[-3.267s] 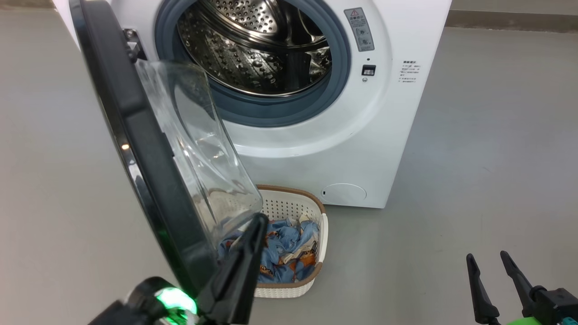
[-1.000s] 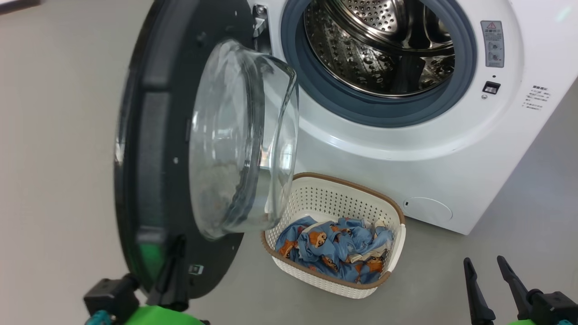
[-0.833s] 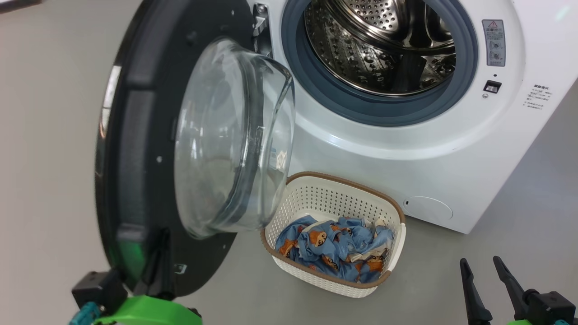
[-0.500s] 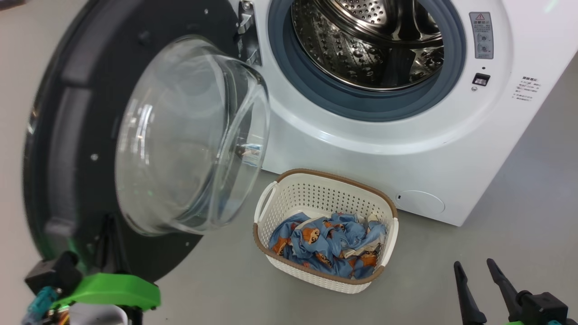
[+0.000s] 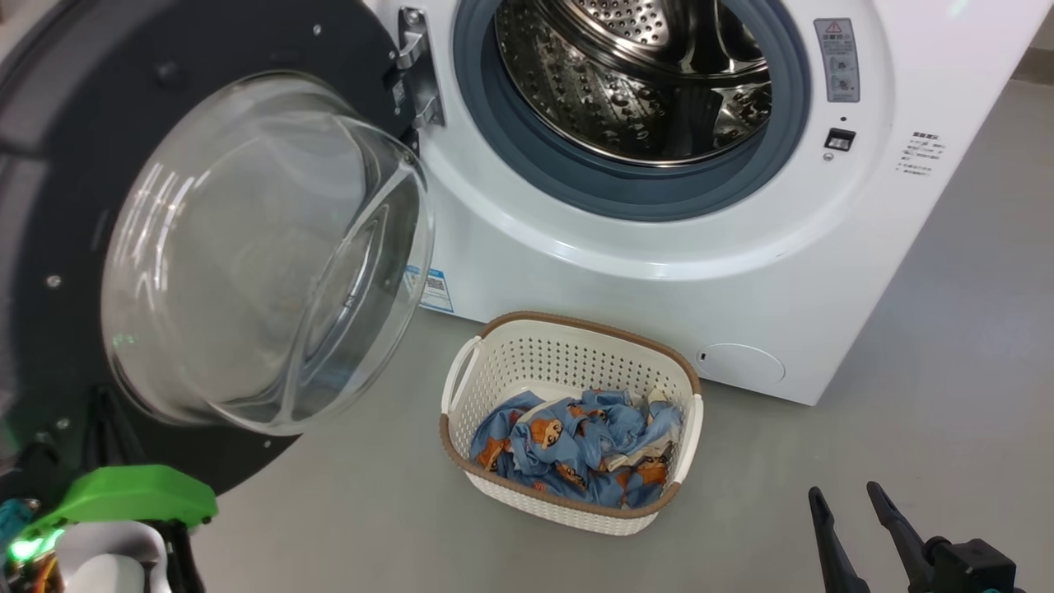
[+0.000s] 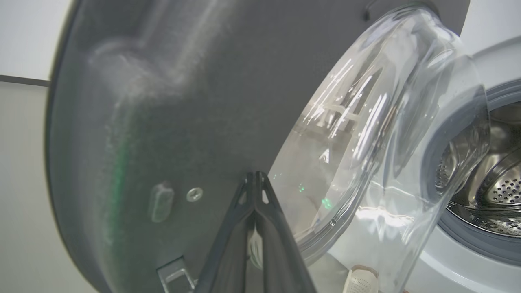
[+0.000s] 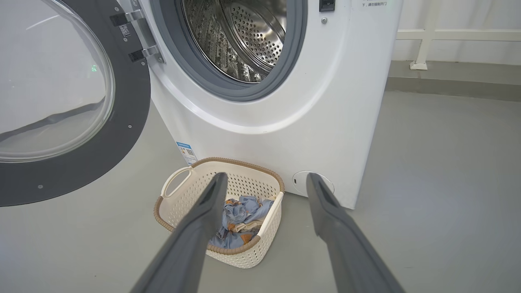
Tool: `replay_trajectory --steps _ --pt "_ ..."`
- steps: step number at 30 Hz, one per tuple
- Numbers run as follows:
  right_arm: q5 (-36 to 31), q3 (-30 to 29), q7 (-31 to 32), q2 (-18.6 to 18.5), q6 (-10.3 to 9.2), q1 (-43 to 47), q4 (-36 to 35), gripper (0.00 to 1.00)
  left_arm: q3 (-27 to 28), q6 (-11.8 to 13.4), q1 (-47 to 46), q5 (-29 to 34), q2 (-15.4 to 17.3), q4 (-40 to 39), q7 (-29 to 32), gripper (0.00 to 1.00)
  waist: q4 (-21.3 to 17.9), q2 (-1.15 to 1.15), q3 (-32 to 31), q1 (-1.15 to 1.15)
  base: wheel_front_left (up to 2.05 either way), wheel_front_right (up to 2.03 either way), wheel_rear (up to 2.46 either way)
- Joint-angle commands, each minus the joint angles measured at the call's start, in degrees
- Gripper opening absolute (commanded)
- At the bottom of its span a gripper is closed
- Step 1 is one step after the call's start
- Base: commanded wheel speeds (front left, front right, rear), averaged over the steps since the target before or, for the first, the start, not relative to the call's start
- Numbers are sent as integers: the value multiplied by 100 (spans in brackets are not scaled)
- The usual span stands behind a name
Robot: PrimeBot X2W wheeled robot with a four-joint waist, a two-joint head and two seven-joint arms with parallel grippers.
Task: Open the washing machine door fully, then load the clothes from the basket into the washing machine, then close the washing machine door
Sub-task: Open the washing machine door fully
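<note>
Left pincer (image 6: 255, 176) closed, tips at door (image 5: 49, 206) inner face (door stands wide open). Right pincer (image 7: 264, 179) open, empty; clothes (image 5: 576, 445) in basket (image 5: 576, 325).

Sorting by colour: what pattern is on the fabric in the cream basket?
Blue clothes printed with orange-brown bear faces; head view shows best.

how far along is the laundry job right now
Done or nearly: the washing machine door stands swung wide, drum exposed. In hand: the shut left gripper is at the door's inner face; the right gripper hangs open and empty. Left: the clothes all lie in the basket, the drum is empty, and the door needs closing afterwards.
</note>
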Motion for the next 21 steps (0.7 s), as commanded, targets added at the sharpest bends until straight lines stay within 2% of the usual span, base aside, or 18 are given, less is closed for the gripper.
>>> replay_trajectory --steps 1,8,16,21 --pt "10 146 -69 -33 8 3 -99 100 288 -10 -298 -48 289 -11 -66 0 -29 0 -11 0 0 0 0" --pt "18 132 -69 -21 8 7 -63 100 579 -82 -632 84 349 576 -130 0 -122 0 -46 0 0 0 0" --pt "22 96 -69 2 8 11 -44 100 1088 -168 -525 387 140 497 -133 0 -176 0 -93 0 0 0 0" --pt "27 95 -69 19 8 22 -38 100 1329 -317 -371 519 -43 296 -134 2 -180 0 -134 0 0 0 0"
